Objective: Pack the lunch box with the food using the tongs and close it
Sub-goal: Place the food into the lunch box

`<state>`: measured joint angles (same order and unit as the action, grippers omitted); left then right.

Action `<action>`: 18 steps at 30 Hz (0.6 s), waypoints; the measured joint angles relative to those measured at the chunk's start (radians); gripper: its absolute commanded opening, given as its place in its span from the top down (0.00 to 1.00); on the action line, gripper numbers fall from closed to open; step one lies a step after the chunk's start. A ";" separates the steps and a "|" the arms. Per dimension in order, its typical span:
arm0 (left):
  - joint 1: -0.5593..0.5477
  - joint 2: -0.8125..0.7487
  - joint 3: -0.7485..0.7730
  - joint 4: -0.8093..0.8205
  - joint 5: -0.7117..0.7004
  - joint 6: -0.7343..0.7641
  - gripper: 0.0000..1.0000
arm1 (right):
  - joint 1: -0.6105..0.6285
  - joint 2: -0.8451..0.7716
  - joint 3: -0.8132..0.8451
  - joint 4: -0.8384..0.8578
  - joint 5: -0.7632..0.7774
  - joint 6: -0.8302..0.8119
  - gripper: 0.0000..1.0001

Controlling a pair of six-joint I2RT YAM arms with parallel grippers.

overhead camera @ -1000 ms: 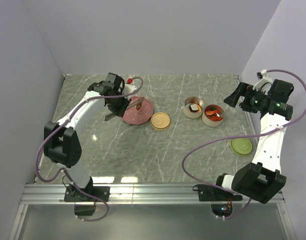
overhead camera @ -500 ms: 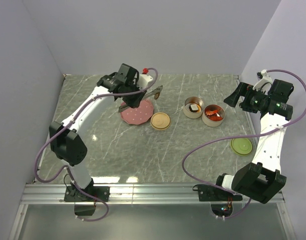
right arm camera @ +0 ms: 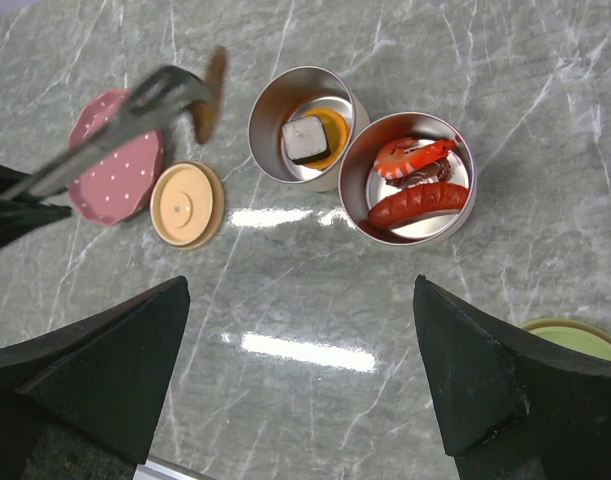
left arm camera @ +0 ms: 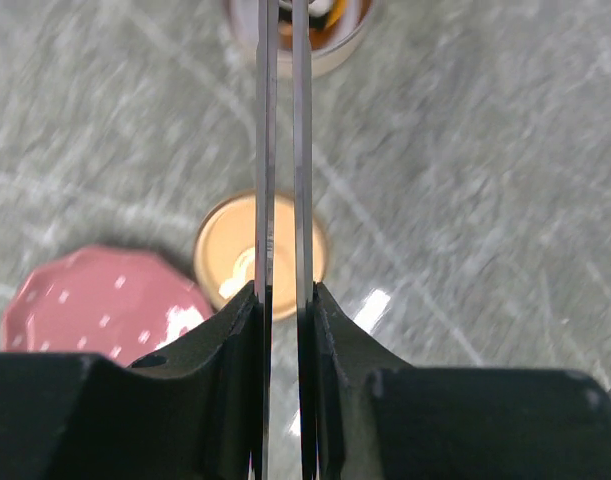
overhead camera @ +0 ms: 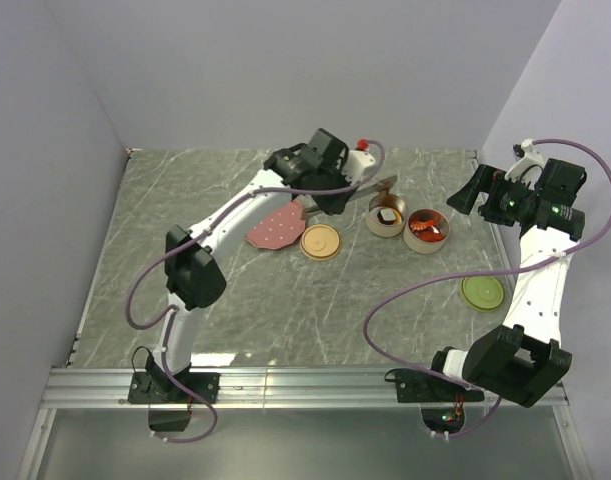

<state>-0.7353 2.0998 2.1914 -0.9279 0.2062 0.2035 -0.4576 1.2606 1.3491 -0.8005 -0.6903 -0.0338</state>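
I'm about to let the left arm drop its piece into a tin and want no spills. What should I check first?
1. Tongs seated in the left tool: ok, both arms run between its fingers.
2. Brown piece at the tong tips: ok, present; grip firmness cannot tell.
3. Tips over the block tin: cannot tell; close to it, alignment unclear.
4. Block tin and sausage tin open: ok; orange lid and green lid lie on the table.
5. Right tool out of the way: ok, open, off to the side.
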 measured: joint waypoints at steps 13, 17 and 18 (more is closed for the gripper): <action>-0.132 0.142 0.081 0.124 0.018 -0.007 0.94 | 0.000 0.000 0.000 0.001 0.018 0.003 0.00; -0.143 0.167 0.095 0.162 0.019 -0.007 0.94 | 0.000 0.000 0.000 0.001 0.020 0.003 0.00; -0.146 0.176 0.102 0.171 0.019 -0.007 0.95 | -0.001 0.000 0.000 0.001 0.021 0.003 0.00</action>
<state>-0.8814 2.2761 2.2932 -0.7567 0.2249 0.1963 -0.4587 1.2606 1.3491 -0.7998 -0.6697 -0.0307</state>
